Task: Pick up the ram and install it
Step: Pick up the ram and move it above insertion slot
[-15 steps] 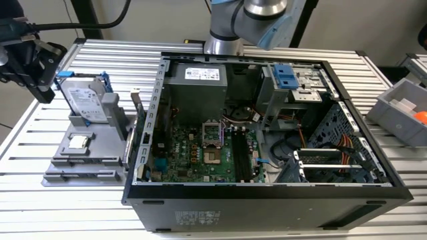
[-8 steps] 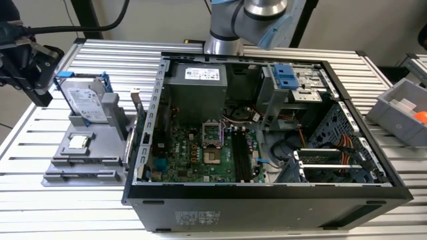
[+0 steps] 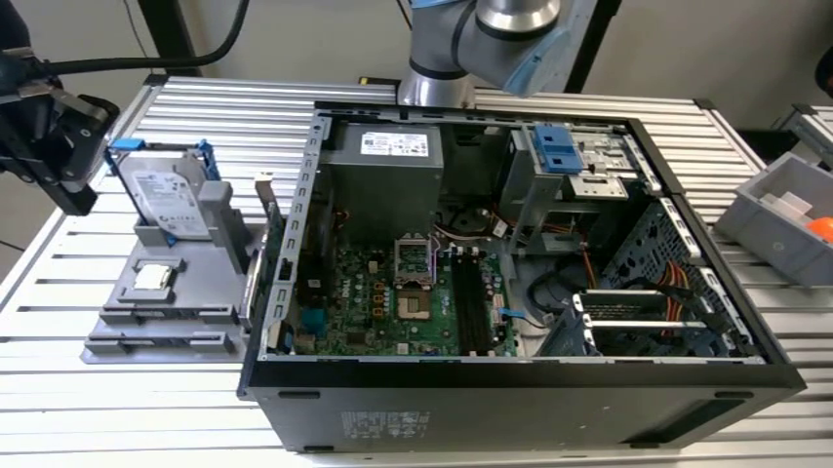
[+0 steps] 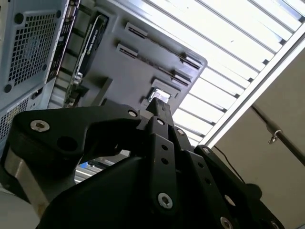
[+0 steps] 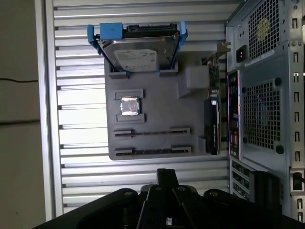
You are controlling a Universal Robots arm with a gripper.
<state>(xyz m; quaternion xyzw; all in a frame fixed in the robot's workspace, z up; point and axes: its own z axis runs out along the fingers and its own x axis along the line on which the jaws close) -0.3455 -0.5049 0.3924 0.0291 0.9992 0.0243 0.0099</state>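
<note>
Jaws together, hovering over the tabletop (image 5: 76,181) just beside the gray tray (image 5: 162,109); where the ram lies relative to them, I cannot tell.

Drive (image 3: 170,200), chip (image 3: 152,277) on holder (image 3: 195,297); open case (image 3: 521,390)

In the exterior view the ram (image 3: 463,302) was a long, dark, narrow stick standing on edge in the gray tray, to the left of the open case.
</note>
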